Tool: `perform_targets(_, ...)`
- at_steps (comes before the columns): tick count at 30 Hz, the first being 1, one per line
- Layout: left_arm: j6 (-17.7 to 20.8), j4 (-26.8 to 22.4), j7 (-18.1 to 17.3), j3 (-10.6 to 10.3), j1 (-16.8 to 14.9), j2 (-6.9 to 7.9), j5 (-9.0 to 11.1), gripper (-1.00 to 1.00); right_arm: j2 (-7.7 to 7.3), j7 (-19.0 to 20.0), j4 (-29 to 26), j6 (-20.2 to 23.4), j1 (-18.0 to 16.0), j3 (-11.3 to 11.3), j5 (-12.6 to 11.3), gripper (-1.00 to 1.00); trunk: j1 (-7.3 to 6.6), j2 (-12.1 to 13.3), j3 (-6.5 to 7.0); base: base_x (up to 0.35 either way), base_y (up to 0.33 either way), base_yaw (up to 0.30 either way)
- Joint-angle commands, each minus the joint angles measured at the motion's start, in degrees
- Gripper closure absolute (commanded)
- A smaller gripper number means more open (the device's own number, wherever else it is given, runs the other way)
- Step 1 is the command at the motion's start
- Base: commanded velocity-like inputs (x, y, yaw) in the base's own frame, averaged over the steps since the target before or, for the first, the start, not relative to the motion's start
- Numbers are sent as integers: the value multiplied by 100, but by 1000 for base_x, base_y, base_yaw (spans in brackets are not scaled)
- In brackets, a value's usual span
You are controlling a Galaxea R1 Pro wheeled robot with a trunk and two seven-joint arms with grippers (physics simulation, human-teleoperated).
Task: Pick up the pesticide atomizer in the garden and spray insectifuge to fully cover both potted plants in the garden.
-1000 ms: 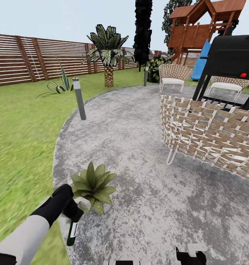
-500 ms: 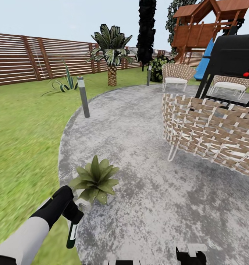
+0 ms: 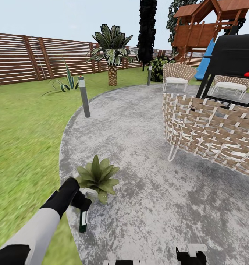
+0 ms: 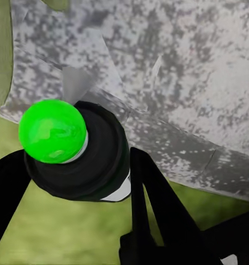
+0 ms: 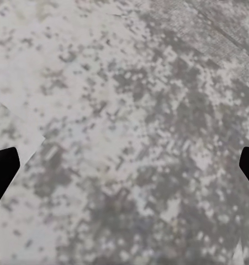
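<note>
Bright, even daylight; soft, shadowless render

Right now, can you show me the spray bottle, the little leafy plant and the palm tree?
pesticide atomizer (image 3: pixel 82 222): head view, lower body.
potted plant (image 3: pixel 98 178): head view, middle leaves.
palm tree (image 3: pixel 112 75): head view, scaly trunk.

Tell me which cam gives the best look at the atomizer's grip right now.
Left wrist view: the pesticide atomizer sits end-on between the left gripper's dark fingers, its bright green end toward the lens. Head view shows the bottle hanging below that gripper beside the potted plant, small and partly hidden. Right wrist view faces the grey patio.
</note>
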Motion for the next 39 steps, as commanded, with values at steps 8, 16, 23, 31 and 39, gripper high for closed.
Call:
perform_targets(8, 60, -2, -63, 35, -68, 38, -26, 100, -4, -5, 8, -13, -2, 51, -53, -100, -1, -2, -5, 0, 0, 0)
perform_targets(16, 70, 353, -67, 37, -298, -116, -18, 100, -10, -2, 78, -12, -2, 51, -51, -100, -1, -2, -5, 0, 0, 0)
perform_targets(23, 68, 447, -68, 37, -327, 349, -18, 100, 11, 10, 90, -12, -2, 58, -58, -100, -1, -2, -5, 0, 0, 0)
perform_targets(31, 61, 370, -68, 1, -300, 292, -23, 100, 12, 3, 82, -11, -2, 51, -68, -100, -1, -2, -5, 50, -153, 167)
perform_targets(39, 61, 369, -74, 16, -321, 296, -23, 100, 15, -11, 74, -10, -2, 51, -70, -100, -1, -2, -5, 52, -263, 113)
